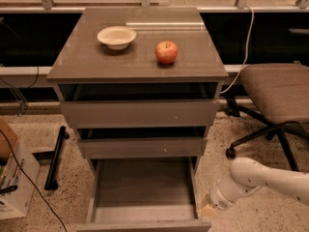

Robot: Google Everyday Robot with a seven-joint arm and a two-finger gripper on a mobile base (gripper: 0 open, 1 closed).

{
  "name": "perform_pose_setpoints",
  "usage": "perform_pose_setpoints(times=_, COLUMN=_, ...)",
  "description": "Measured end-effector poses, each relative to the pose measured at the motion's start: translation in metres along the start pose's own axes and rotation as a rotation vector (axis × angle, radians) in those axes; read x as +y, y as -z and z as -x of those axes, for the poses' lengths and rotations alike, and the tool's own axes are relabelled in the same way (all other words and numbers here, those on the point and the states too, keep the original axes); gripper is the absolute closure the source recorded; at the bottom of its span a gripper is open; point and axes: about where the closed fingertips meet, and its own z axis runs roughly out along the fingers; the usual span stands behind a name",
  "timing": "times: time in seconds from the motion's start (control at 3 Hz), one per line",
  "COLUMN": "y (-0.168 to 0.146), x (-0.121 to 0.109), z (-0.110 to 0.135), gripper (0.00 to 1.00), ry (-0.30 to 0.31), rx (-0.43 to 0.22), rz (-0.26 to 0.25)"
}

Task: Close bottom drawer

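bottom drawer (145, 190): pulled way out at the foot of the cabinet (140, 112)
gripper (206, 210): down low, just beside the drawer's right front corner; open or closed, can't tell
worktop (87, 64): white bowl (116, 36) and red apple (166, 52), near but apart

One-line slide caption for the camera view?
Bottom drawer open; gripper low beside its front corner; bowl and apple on cabinet top.
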Motion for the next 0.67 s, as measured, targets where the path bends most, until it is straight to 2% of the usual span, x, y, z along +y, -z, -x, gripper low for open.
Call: perform_pose_setpoints(times=0.67, y=-0.045, x=-0.004, z=-0.053, gripper=1.00, ry=-0.064, rx=-0.035, rz=0.049)
